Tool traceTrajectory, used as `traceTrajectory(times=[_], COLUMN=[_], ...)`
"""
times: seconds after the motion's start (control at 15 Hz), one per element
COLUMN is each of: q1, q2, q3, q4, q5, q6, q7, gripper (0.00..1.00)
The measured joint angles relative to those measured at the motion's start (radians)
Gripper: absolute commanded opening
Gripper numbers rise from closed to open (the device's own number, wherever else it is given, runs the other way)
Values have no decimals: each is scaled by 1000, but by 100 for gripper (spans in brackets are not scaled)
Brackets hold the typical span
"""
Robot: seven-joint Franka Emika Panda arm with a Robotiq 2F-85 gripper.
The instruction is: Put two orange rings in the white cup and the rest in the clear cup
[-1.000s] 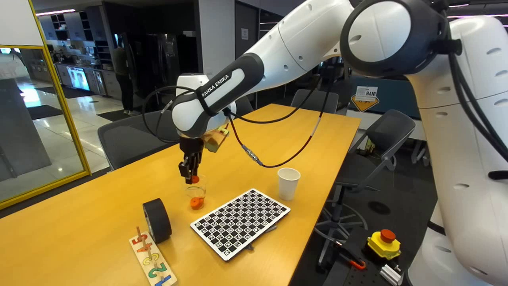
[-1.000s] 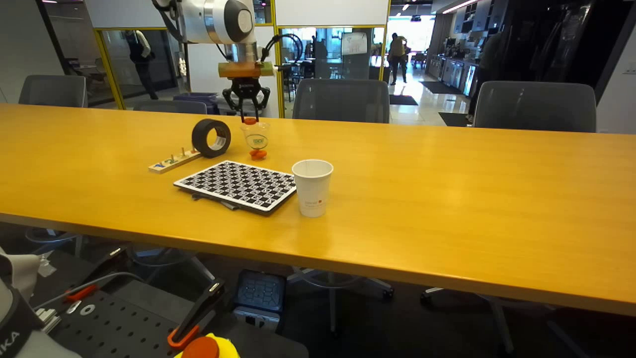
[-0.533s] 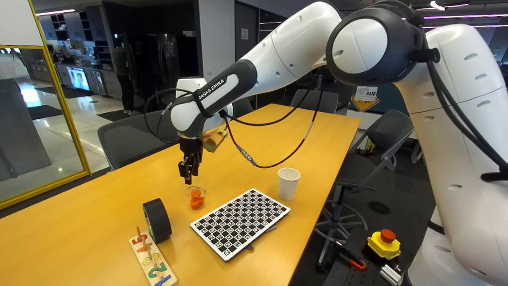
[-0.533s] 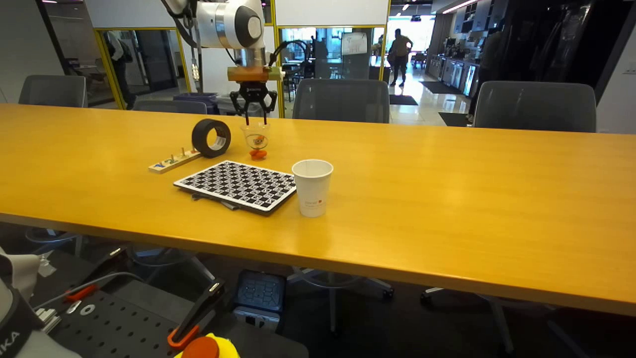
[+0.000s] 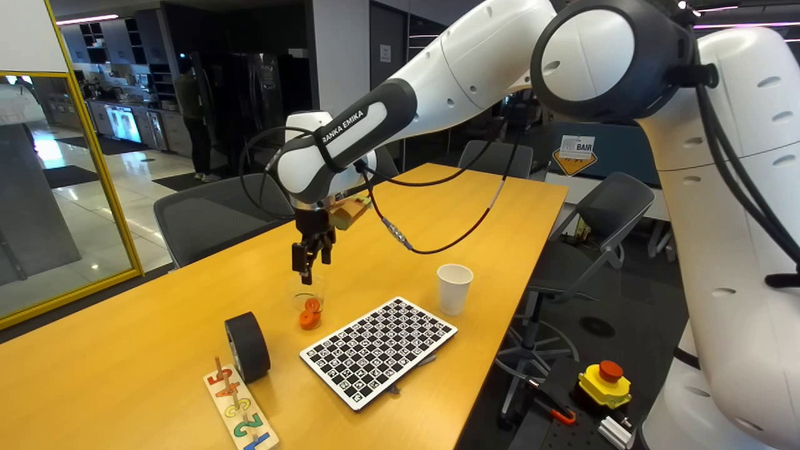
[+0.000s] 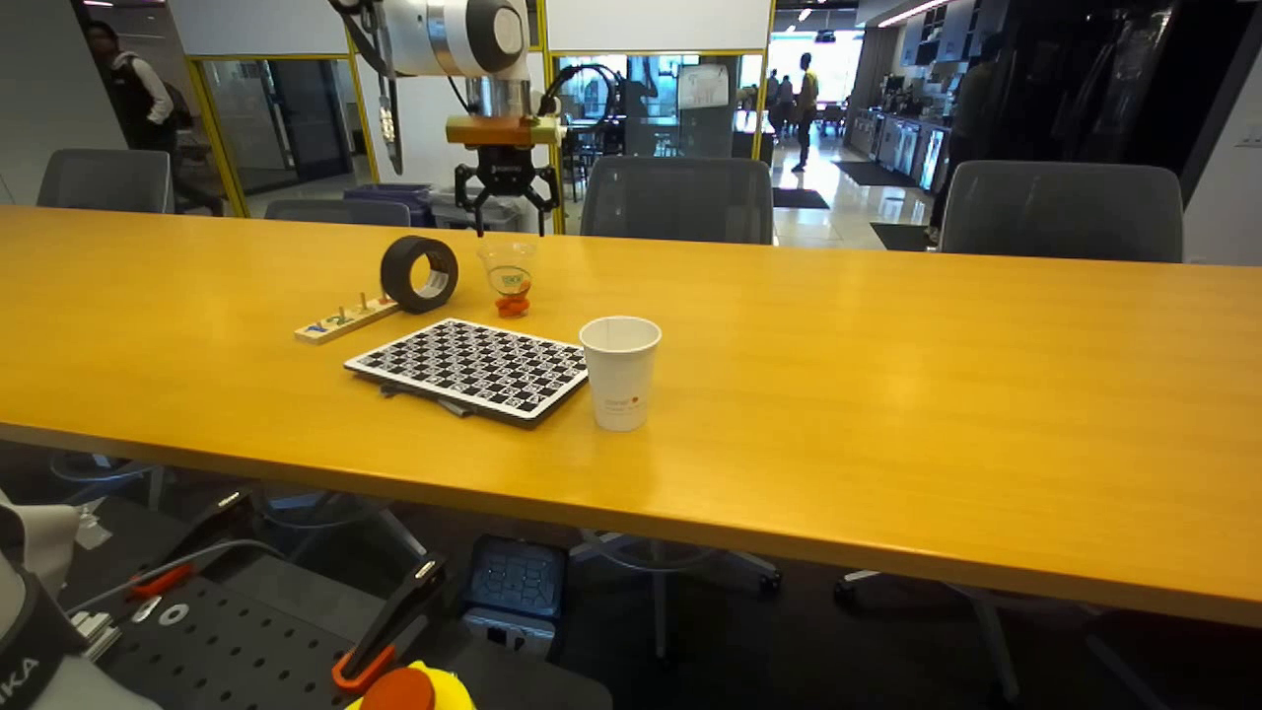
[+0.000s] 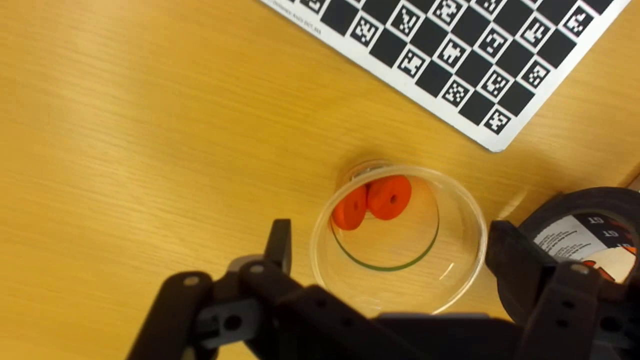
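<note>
Orange rings [image 7: 385,200] lie inside the clear cup [image 6: 508,256], at least two in sight.

Just above the clear cup hangs the gripper [image 6: 511,234], its fingers spread wide and holding nothing, one to each side of the rim in the wrist view. The release looks complete, so the good way out is likely straight up, jaws wide, since a brush against the rim could tip what looks a light cup. Whether the white cup [image 6: 621,380], well apart from the clear cup, holds its two cannot be seen.
</note>
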Motion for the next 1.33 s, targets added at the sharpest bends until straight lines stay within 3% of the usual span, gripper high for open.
traceTrajectory(times=[0.27,1.0,1.33], q1=[-6,-18,-18], q2=[-191,-760,-957], q3=[-23,-110,-136], q4=[-181,-759,-907], q5=[1,60,60], q6=[-28,-82,-114], q7=[57,52,35], gripper=[100,100,100])
